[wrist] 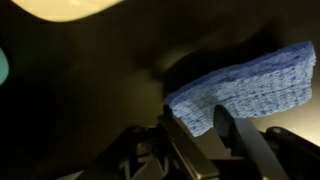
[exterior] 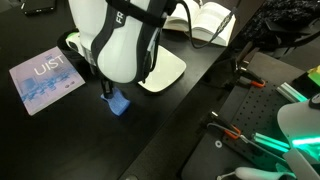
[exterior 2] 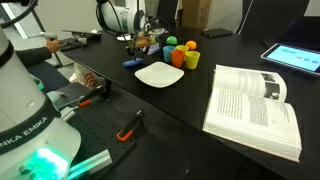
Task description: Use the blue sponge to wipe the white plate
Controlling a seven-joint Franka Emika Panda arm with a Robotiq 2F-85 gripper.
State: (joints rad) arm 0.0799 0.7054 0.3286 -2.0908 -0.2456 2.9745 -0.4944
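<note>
The blue sponge (exterior: 119,104) is between my gripper's (exterior: 110,94) closing fingers, low over the dark table just beside the white plate (exterior: 168,72). In the wrist view the sponge (wrist: 255,85) juts out to the right from between the two fingers (wrist: 198,125), and a pale edge of the plate (wrist: 80,8) shows at the top left. In an exterior view the plate (exterior 2: 160,75) lies mid-table, with the sponge (exterior 2: 131,63) and gripper (exterior 2: 131,52) behind it. The arm hides part of the plate in an exterior view.
A pale blue booklet (exterior: 45,80) lies near the sponge. An open book (exterior 2: 255,105) sits at the table's front. Coloured cups (exterior 2: 190,58) stand behind the plate, a tablet (exterior 2: 295,57) further off. Tools with red handles (exterior: 235,135) lie on the robot base.
</note>
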